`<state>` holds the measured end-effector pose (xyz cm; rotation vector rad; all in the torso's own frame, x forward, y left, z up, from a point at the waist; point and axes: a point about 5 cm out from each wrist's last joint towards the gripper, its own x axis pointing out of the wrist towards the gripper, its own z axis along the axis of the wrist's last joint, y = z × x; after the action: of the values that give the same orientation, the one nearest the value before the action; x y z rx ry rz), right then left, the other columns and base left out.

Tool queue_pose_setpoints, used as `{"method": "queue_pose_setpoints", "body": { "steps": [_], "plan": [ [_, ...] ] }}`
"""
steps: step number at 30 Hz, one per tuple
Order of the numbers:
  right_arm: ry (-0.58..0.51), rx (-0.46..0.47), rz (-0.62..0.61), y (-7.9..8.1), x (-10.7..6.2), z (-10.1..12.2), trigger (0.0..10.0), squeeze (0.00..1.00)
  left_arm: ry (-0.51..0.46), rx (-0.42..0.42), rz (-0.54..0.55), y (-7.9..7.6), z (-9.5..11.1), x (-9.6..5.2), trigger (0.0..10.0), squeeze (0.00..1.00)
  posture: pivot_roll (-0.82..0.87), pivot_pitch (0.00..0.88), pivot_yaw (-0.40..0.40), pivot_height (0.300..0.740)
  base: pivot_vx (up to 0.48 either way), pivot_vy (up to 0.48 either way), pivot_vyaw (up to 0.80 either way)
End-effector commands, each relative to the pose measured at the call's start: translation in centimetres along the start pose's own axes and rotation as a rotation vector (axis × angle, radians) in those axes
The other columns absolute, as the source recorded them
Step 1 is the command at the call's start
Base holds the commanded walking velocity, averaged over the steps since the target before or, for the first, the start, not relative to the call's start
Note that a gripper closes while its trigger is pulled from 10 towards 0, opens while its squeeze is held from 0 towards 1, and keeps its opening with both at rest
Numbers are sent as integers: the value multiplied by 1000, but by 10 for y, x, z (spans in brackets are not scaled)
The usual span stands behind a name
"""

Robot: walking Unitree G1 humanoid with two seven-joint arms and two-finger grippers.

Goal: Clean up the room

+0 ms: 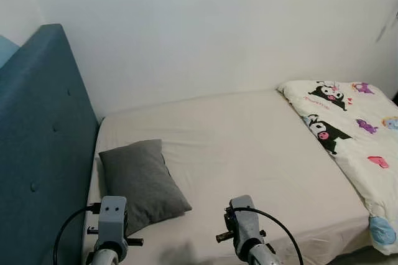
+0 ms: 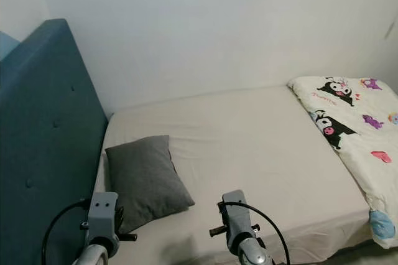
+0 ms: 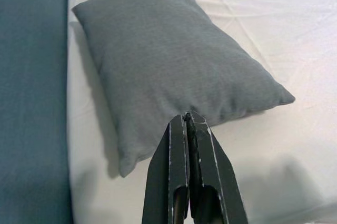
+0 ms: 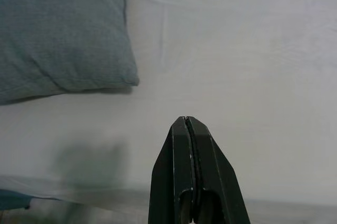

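Observation:
A grey pillow [image 1: 142,182] lies on the cream bed sheet [image 1: 249,153], close to the blue headboard [image 1: 43,147]. A white quilt with cartoon prints [image 1: 351,134] is bunched at the bed's right end. My left gripper [image 3: 188,120] is shut and empty, held just short of the pillow's [image 3: 168,61] near edge. My right gripper [image 4: 186,123] is shut too, with nothing in it, above bare sheet [image 4: 237,77] near the bed's front edge, with the pillow [image 4: 58,34] off to its side. Both wrists [image 1: 112,221] [image 1: 245,227] show at the bottom of the eye views.
The bed stands against a white wall [image 1: 217,28]. The padded blue headboard rises on the left. The quilt hangs over the bed's front right corner [image 1: 379,231]. A strip of dark floor [image 1: 367,257] shows there.

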<state>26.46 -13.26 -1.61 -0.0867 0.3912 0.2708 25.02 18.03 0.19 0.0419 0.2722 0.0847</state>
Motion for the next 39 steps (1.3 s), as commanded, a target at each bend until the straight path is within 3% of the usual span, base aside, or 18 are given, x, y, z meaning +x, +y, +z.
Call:
{"method": "queue_pose_setpoints", "body": {
  "steps": [1,5,16,39],
  "plan": [
    [16,16,-7,0,-1,-4,10000,0,10,14,-2,1,-2,-1,10000,0,-23,78,-56,740,0,0,0],
    [15,15,-6,0,-1,-3,10000,0,6,-7,2,1,-1,0,10000,0,-22,75,-56,740,0,0,0],
    [11,19,-6,0,-1,-3,10000,0,-5,30,-12,0,1,0,10000,0,-24,68,-55,740,0,-45,0],
    [18,28,-4,0,-2,-4,10000,0,3,30,-8,0,-1,-2,10000,0,-24,76,-54,740,0,-421,0]
  ]
}}
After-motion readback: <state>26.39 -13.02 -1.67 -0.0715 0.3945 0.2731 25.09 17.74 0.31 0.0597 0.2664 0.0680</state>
